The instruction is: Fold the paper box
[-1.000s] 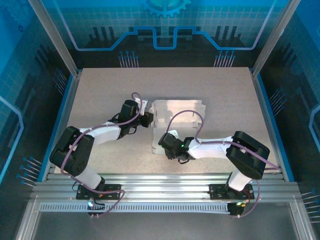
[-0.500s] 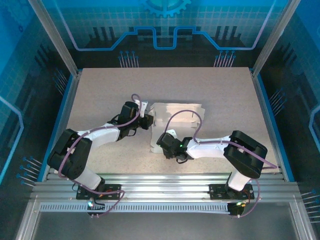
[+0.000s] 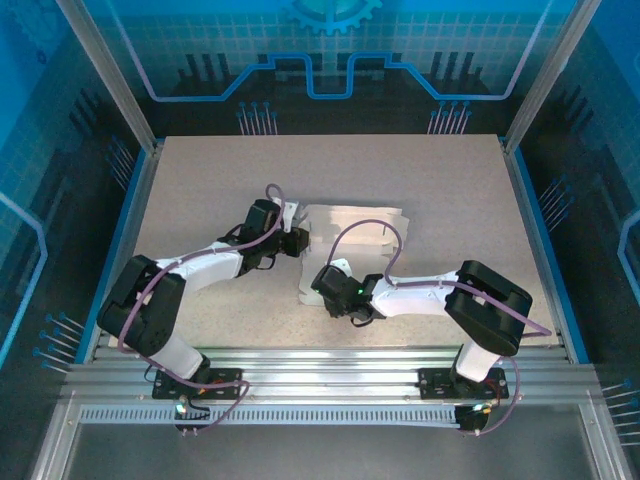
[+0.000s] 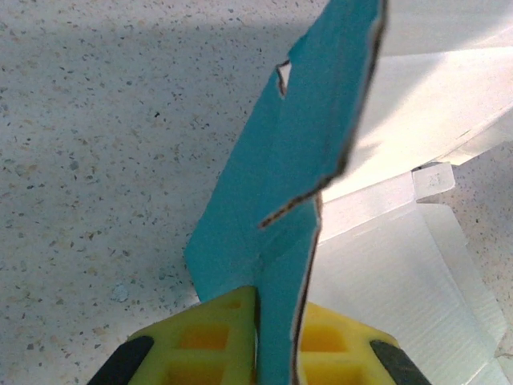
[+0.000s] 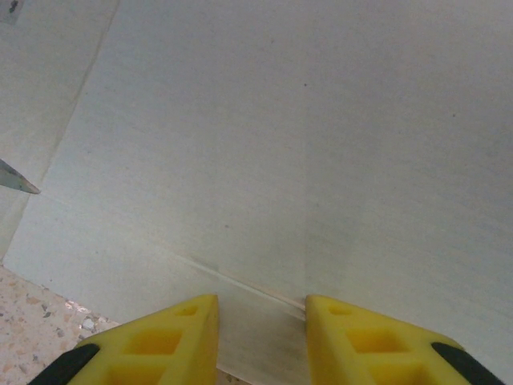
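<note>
The paper box [image 3: 330, 220] looks light and bendy; left fingers [image 4: 216, 329] pinch its nine o'clock edge, right fingers [image 5: 176, 337] stand slightly apart.

i am counting one paper box [image 3: 350, 213], one table [image 3: 200, 180], and my two tools: left gripper [image 3: 298, 240], right gripper [image 3: 319, 285].

Paper box [image 3: 352, 232], unfolded white-grey sheet lying mid-table [image 3: 200, 180], one blue-backed flap [image 4: 296, 176] raised upright at its left edge
</note>
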Controlling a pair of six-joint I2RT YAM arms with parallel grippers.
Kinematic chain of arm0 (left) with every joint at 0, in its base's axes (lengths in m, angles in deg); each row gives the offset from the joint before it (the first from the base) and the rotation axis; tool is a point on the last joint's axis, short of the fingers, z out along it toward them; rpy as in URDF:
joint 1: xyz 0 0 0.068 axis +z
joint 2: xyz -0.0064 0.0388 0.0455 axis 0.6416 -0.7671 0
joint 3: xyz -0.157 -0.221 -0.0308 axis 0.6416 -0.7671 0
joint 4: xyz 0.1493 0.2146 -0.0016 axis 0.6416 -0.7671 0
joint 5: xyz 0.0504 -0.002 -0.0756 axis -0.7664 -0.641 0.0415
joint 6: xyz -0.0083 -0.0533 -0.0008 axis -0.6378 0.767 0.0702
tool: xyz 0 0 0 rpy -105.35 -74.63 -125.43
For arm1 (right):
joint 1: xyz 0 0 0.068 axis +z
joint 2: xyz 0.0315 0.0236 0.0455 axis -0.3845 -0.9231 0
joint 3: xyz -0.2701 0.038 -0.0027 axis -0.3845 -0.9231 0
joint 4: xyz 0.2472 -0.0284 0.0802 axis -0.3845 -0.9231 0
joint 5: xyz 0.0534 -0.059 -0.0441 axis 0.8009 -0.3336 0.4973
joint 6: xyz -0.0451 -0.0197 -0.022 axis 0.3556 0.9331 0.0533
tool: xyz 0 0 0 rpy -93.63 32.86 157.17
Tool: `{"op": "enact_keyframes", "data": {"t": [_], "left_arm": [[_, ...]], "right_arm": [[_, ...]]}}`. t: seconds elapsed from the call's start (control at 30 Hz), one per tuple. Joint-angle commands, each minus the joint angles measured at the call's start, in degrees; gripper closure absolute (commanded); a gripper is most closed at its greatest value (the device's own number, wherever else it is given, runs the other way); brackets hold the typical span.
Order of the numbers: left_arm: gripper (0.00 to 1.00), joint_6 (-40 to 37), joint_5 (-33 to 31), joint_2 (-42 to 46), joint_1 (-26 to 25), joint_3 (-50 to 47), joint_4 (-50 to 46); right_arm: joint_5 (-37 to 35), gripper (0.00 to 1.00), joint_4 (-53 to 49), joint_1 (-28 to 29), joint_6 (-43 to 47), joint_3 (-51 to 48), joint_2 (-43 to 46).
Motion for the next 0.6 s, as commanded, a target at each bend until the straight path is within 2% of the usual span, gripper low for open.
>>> {"op": "enact_keyframes", "data": {"t": [0.0, 0.23, 0.43, 0.57], "left_arm": [[0.89, 0.83, 0.66, -1.17, -1.21, -0.07, -2.10], [0.89, -1.87, -0.93, -1.62, -1.47, -2.10, -0.81], [0.87, -4.28, 2.22, -1.87, -1.73, -3.83, 3.73], [0.86, -5.49, 4.58, -3.14, -1.74, -4.00, 5.86]], "right_arm": [[4.17, 0.66, -1.32, 1.03, 0.15, -1.11, -3.17], [6.13, 0.67, -0.22, 1.10, -0.06, -1.71, -1.81], [10.34, 0.66, 2.01, 0.77, -0.55, -2.80, 3.23], [14.51, 0.65, 2.87, -1.33, 0.20, -3.73, 9.73]]}}
